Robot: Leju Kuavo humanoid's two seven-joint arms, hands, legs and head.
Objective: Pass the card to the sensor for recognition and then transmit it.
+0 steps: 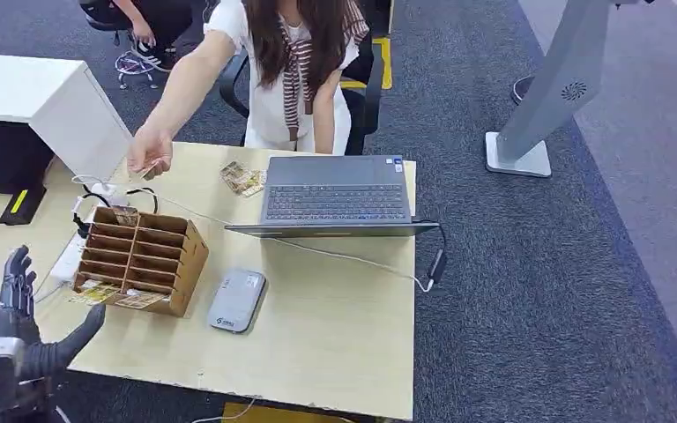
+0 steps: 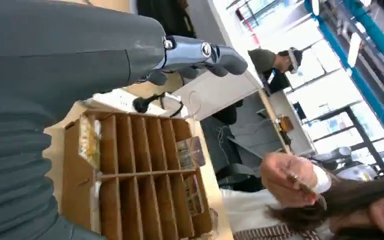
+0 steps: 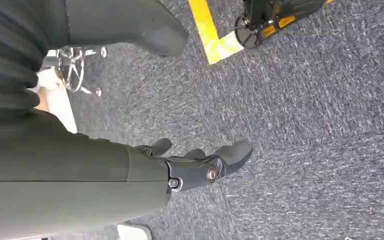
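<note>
A person's hand [image 1: 150,157] holds a small card [image 1: 148,169] over the table's far left part; the left wrist view shows that card [image 2: 304,188] pinched in the person's fingers. My left hand [image 1: 28,328] hovers at the table's near left corner, fingers spread and empty, just left of the wooden card rack [image 1: 141,260]. The rack [image 2: 140,175] holds a few cards in its slots. A grey sensor pad [image 1: 236,300] lies flat to the right of the rack. My right hand [image 3: 200,162] hangs over the carpet, fingers loose, holding nothing.
An open laptop [image 1: 335,196] stands at the table's far middle, its cable [image 1: 423,278] trailing off the right edge. Loose cards [image 1: 242,179] lie left of the laptop. A white power strip [image 1: 69,256] and cables lie left of the rack. A grey stand [image 1: 538,106] rises at the right.
</note>
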